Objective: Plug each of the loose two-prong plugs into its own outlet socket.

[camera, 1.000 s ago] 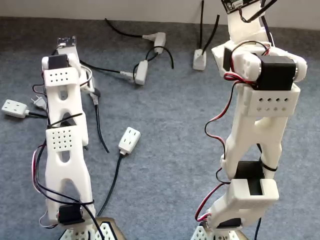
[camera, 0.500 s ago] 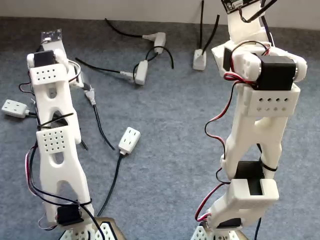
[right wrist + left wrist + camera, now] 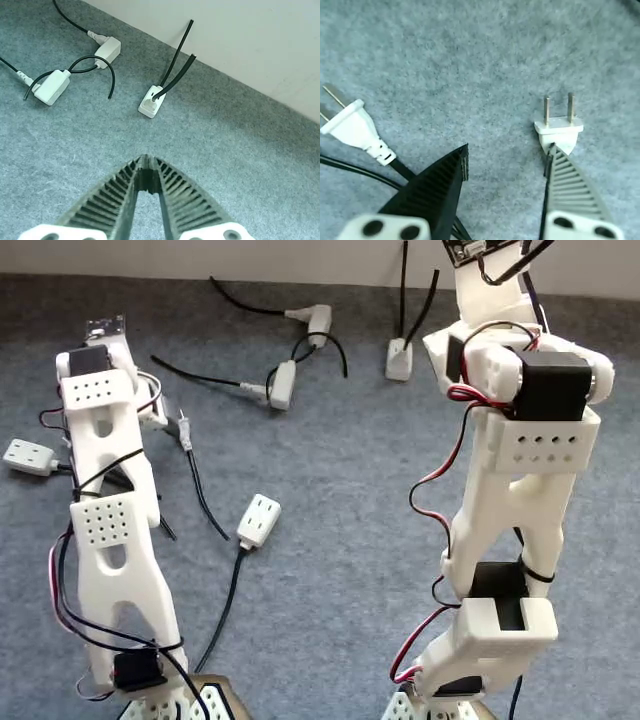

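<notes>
The job looks part done. Far back on the grey worktop (image 3: 350,500), three sockets seem to have a plug in them already: the loop socket (image 3: 52,85), the back socket (image 3: 107,49) and the wall socket (image 3: 150,102). I cannot be sure that each plug is pushed all the way in.

Two plugs are loose. The first plug (image 3: 559,131) lies flat with its two prongs pointing away from the left hand (image 3: 508,149). This hand is wide apart and holds nothing. The tip of one finger (image 3: 567,175) is right at the back of the first plug, and the other finger is well off to the side. The second plug (image 3: 351,125) lies near the left hand too, on its black cord.

Two sockets look empty: the middle socket (image 3: 258,520) and the side socket (image 3: 27,456). So I think two plugs are left to do.

The right hand (image 3: 146,162) is up over the worktop with its fingers pressed together, holding nothing.

I see no words or labels that I can read on the plugs or sockets
</notes>
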You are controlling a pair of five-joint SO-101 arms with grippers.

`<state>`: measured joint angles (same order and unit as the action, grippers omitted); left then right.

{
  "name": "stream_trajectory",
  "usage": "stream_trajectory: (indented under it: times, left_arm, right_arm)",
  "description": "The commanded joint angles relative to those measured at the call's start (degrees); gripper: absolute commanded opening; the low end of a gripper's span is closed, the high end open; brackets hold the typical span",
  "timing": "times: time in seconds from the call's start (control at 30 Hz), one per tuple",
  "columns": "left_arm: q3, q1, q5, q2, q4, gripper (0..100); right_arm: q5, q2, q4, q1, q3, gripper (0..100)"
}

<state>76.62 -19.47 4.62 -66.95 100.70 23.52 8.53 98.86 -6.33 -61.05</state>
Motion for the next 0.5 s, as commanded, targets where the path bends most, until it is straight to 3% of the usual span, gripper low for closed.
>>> stream_trajectory:
  times: [0.0, 0.47]
  left_arm:
    - [-0.1, 3.2, 0.4, 4.1, 0.2, 26]
    - [-0.6, 7.0, 0.4, 3.6, 0.2, 26]
  right_arm:
    - [0.4, -0.4, 0.3, -0.4, -2.1, 0.6]
    - [0.4, -0.5, 0.3, -0.4, -2.1, 0.6]
